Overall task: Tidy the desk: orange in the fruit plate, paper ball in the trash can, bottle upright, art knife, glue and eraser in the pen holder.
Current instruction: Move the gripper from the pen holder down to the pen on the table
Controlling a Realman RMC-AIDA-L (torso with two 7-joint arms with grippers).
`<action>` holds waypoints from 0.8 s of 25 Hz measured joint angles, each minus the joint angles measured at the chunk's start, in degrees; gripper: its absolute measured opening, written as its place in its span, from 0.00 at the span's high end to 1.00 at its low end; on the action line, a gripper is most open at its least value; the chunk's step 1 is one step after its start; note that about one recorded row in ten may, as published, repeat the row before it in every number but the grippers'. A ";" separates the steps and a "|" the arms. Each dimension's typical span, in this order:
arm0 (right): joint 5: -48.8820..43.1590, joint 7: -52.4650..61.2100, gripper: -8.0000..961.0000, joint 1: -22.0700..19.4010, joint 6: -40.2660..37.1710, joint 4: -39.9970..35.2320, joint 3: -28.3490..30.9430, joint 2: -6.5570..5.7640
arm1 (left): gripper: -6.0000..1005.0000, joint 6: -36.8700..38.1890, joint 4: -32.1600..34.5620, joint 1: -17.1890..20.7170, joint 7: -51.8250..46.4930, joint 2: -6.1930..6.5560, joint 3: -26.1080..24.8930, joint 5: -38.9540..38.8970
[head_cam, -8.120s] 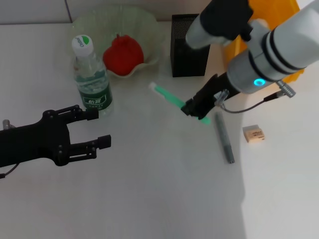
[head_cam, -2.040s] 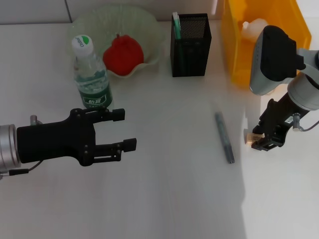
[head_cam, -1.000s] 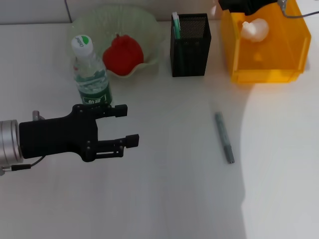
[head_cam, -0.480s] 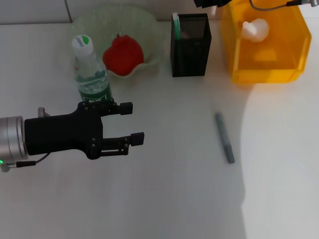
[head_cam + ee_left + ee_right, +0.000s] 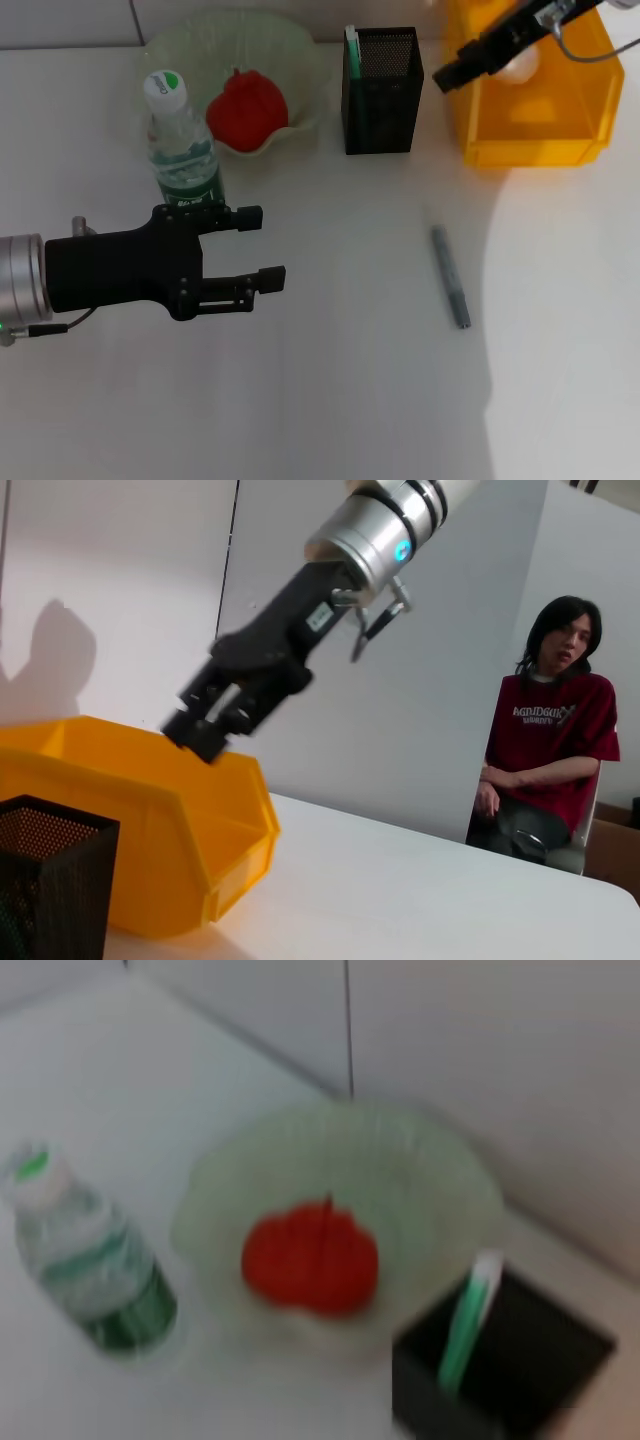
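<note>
The left end effector hovers low over the white worktop at about 9 o'clock, its two black fingers spread apart and holding nothing. Just beyond it, toward 10 o'clock, the bottle stands upright with its green-marked white cap on top. Beside the bottle, at 11 o'clock, the pale green fruit plate carries the red-orange fruit.

At 12 o'clock stands the black mesh pen holder, with the green glue stick leaning upright in its near-left corner. The right end effector hangs above the gap between the pen holder and the yellow bin at 1 o'clock; whether its fingers are apart or together cannot be told. The left wrist view shows it dark against the wall, over the bin's rim. A white paper ball lies inside the bin, partly hidden by the arm.

The grey art knife lies flat on the worktop at about 3 o'clock, well apart from both end effectors.
</note>
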 joint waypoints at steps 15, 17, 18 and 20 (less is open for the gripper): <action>-10.17 10.34 0.46 -2.42 1.16 4.24 -16.32 5.15 | 0.21 -0.15 0.32 -0.48 0.07 0.07 0.10 1.34; -9.42 11.06 0.44 -2.43 3.99 6.34 -18.41 5.20 | 0.21 -0.17 0.21 -0.62 0.21 0.05 0.04 1.37; -8.90 11.29 0.43 -2.43 5.24 7.25 -19.34 5.22 | 0.21 -0.18 0.18 -0.67 0.23 0.04 0.03 1.37; -7.83 11.51 0.40 -2.42 7.44 8.82 -20.86 5.23 | 0.21 -0.18 0.19 -0.68 0.17 0.04 0.02 1.39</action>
